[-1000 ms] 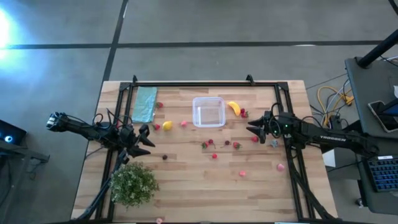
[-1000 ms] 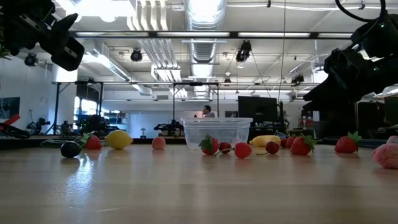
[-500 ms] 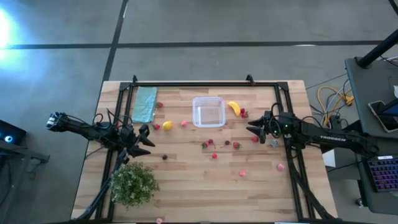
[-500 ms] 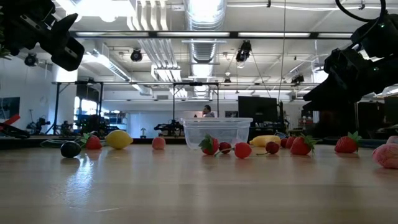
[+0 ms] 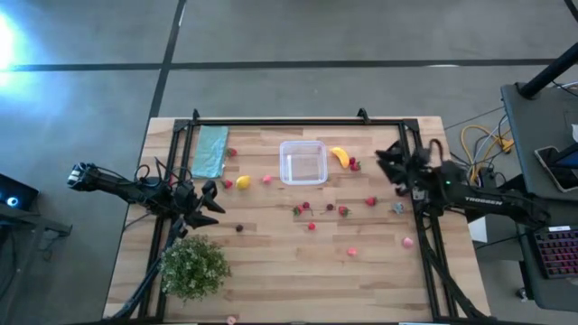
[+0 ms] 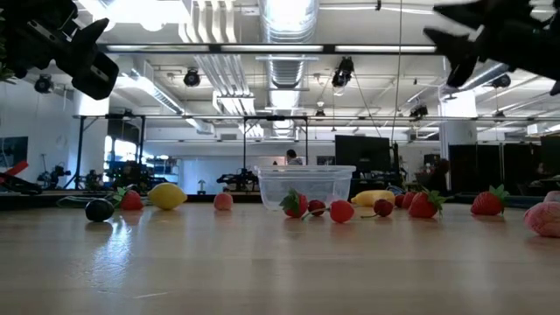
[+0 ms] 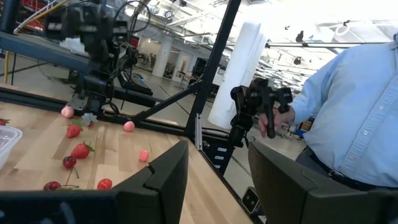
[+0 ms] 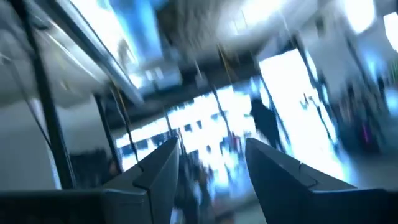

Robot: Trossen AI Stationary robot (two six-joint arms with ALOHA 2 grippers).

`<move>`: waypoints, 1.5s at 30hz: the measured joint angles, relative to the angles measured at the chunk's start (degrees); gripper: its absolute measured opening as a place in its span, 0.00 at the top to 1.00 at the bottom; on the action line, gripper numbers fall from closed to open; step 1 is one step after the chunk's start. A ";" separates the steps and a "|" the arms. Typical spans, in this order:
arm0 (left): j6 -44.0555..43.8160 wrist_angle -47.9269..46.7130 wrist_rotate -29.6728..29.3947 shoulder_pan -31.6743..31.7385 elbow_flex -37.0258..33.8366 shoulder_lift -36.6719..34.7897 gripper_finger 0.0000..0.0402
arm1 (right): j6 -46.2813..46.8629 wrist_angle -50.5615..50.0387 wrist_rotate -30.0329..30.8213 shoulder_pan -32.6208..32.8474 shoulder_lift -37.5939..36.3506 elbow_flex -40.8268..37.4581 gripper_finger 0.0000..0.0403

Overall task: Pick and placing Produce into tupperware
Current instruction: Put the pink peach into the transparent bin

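Clear tupperware [image 5: 302, 162]; yellow lemon [image 5: 242, 181], banana [image 5: 340, 155]; teal cloth [image 5: 210, 151]; green bush [image 5: 193, 265].

teal cloth [image 5: 210, 151], leafy bush [image 5: 193, 267]

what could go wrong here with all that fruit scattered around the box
1. The tupperware is light and clear, with a banana and a lemon close by; a reach for either could nudge it.
2. The small red pieces lie bunched below the tupperware, so fingers might catch two or knock one rolling.
3. The right gripper, open and empty, is raised and pointing off the table, so it must re-aim before any pick.
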 joint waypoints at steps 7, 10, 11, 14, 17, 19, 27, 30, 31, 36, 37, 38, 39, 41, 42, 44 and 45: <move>0.00 -0.02 -0.02 0.00 0.00 0.00 0.61 | -3.41 6.42 -2.84 0.00 0.11 1.37 0.56; -0.01 -0.02 -0.03 -0.01 0.00 0.00 0.61 | -9.09 4.43 -10.29 0.01 0.69 4.15 0.56; 0.00 -0.01 -0.04 0.00 0.00 0.00 0.61 | -11.45 3.09 -12.90 0.02 0.99 5.39 0.56; 0.00 -0.02 -0.04 -0.01 0.00 0.00 0.61 | -17.36 -3.02 -17.35 0.02 2.09 10.07 0.56; 0.01 -0.01 -0.07 -0.01 0.00 0.00 0.61 | -21.25 -13.40 -17.43 0.02 3.36 15.47 0.56; 0.00 -0.02 -0.10 -0.01 0.00 0.00 0.61 | -24.47 -23.61 -17.43 0.00 4.15 19.45 0.56; 0.00 0.00 -0.26 -0.01 0.00 0.00 0.61 | -22.74 -67.43 -16.00 0.00 8.61 37.02 0.56; -0.01 0.00 -0.26 0.01 0.00 0.00 0.61 | -22.59 -76.77 -15.94 0.00 10.68 41.64 0.56; -0.02 0.00 -0.24 -0.01 0.00 0.00 0.61 | -21.23 -78.43 -15.94 0.02 11.35 42.74 0.56; 0.01 -0.01 -0.22 -0.01 0.00 0.00 0.61 | 3.15 -79.74 -15.90 -0.02 14.04 45.18 0.56; 0.00 0.00 -0.22 0.00 0.00 0.00 0.61 | 6.33 -79.81 -15.88 -0.02 14.49 45.37 0.56; 0.01 0.00 -0.22 -0.01 0.00 0.00 0.61 | 8.12 -79.76 -15.88 -0.02 14.95 45.56 0.56; 0.01 -0.02 -0.22 0.01 0.00 0.00 0.61 | 9.19 -79.60 -15.90 -0.02 15.32 45.72 0.56; -0.02 0.00 -0.20 0.01 0.00 0.00 0.61 | 10.58 -79.23 -15.90 -0.02 16.06 46.02 0.56; -0.01 -0.02 -0.20 -0.01 0.00 0.00 0.61 | 11.68 -79.06 -15.90 -0.02 16.48 46.34 0.56; 0.01 0.00 -0.17 -0.01 0.00 0.00 0.61 | 14.03 -78.71 -15.89 -0.02 17.37 46.98 0.56; 0.00 -0.02 -0.17 0.00 0.00 0.00 0.61 | 15.14 -78.84 -15.90 -0.02 17.80 47.39 0.56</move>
